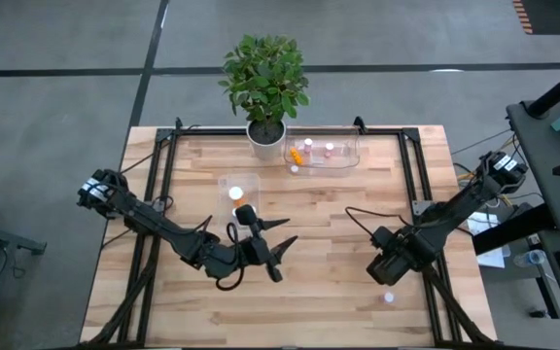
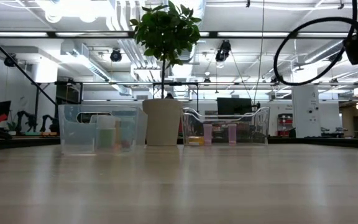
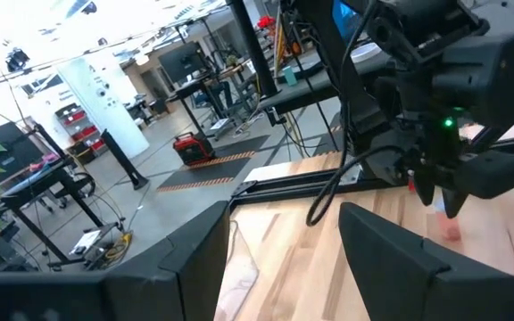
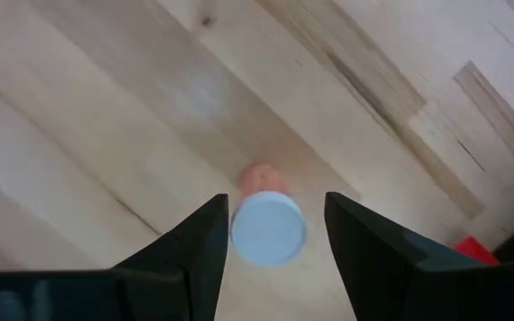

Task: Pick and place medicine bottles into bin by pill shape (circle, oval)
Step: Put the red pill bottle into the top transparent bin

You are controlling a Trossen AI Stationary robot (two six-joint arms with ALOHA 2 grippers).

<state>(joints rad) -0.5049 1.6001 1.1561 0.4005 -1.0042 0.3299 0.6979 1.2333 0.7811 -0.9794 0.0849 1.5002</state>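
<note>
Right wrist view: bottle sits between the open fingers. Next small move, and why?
Probably lower the right tool a little, then close. The white-capped medicine bottle stands upright on the table, centred between open fingers that do not touch it.

left hand (image 1: 282, 255) open, right hand (image 4: 270, 234) open, lowered

We find no readable text, no labels on the medicine bottles (image 1: 309, 151), no brand or number we can make out anywhere on the desk (image 1: 329, 214)
</note>
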